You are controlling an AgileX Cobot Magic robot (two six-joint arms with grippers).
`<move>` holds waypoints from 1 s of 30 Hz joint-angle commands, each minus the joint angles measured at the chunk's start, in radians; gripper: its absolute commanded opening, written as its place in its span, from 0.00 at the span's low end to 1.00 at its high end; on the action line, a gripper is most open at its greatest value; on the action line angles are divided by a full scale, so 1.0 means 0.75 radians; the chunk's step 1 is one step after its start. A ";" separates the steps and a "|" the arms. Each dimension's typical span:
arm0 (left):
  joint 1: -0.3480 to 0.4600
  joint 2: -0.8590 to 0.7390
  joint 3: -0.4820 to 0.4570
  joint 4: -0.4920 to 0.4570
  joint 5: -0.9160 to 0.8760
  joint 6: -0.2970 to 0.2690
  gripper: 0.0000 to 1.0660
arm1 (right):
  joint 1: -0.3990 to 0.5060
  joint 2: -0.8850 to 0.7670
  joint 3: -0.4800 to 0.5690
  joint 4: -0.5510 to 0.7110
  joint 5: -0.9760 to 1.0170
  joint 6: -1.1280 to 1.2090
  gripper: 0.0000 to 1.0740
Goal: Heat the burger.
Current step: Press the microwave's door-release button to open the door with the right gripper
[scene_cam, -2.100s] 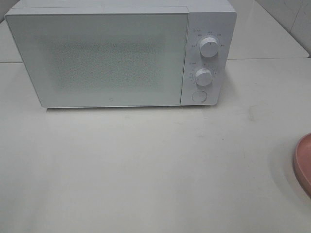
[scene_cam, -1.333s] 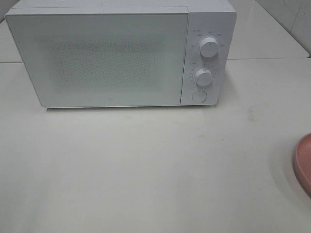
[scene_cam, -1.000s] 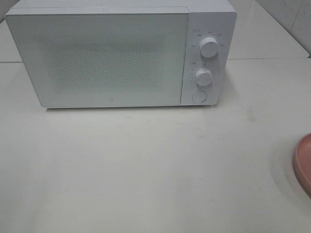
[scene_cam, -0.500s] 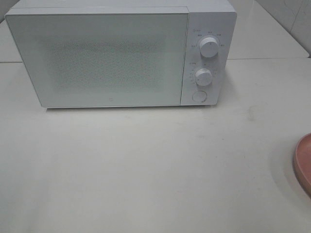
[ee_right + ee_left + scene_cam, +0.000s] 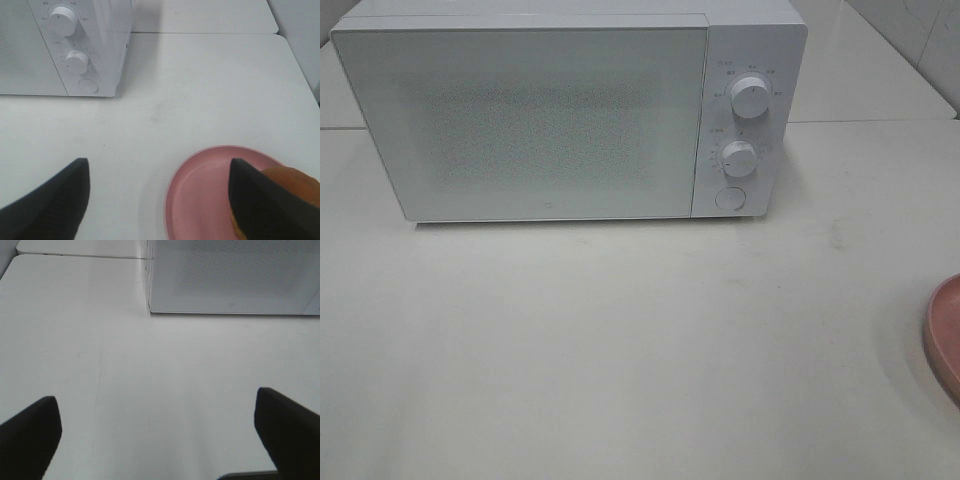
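Left pincer: my left gripper [image 5: 156, 402] stands spread wide, with only bare table [image 5: 150, 370] showing between its dark fingers [image 5: 30, 435]; it has hold of nothing.
Right pincer: my right gripper [image 5: 159, 167] is also spread well apart and grips nothing; it hangs over the table at the near rim of the pink plate [image 5: 200, 190].
Burger: the burger [image 5: 292, 180] sits on the pink plate, towards the plate's edge. I see only its glossy golden-brown top, because one of my right fingers [image 5: 270, 205] covers the rest. It lies outside the gap between my fingers, and that finger does not touch it.
Plate: it rests on the table, to the right of the microwave [image 5: 540, 120] and well apart from it, nearer the front. In the high view only a sliver of its rim shows at the right border, and the burger is out of sight there.
Microwave: white, at the back of the table, door closed.
Controls: two round knobs, the upper knob [image 5: 750, 98] above the lower knob [image 5: 739, 158], with a round button [image 5: 729, 198] beneath them.
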 commanded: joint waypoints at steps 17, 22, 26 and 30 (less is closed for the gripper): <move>-0.001 -0.028 0.001 -0.008 -0.019 0.000 0.93 | -0.007 0.460 -0.012 0.000 -0.425 -0.003 0.69; -0.001 -0.028 0.001 -0.008 -0.019 0.000 0.93 | -0.007 0.552 -0.012 0.000 -0.505 -0.003 0.69; -0.001 -0.028 0.001 -0.008 -0.019 0.000 0.93 | -0.007 0.619 -0.012 0.000 -0.573 -0.003 0.69; -0.001 -0.028 0.001 -0.008 -0.019 0.000 0.93 | -0.007 0.740 -0.012 0.000 -0.681 -0.003 0.69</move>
